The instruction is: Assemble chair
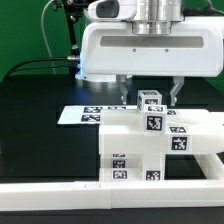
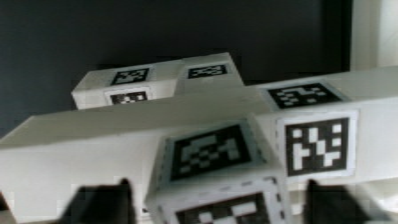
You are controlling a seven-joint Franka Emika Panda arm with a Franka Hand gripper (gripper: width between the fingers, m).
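Already the chair (image 1: 140, 140) stands largely built on the black table (image 1: 30, 110), in front of the marker board (image 1: 82, 114). Gripper (image 1: 148, 98) straddles its small topmost tagged block (image 1: 151, 100); jaws apart, grip not confirmed. Seating that block seems the remaining step.

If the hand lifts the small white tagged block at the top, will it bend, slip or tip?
The small block looks like rigid plastic, so it probably will not bend. Its faces look smooth, so it may slip somewhat between the fingers. With flat sides and a squat shape, it seems unlikely to roll; it sits on the chair, which looks stable.
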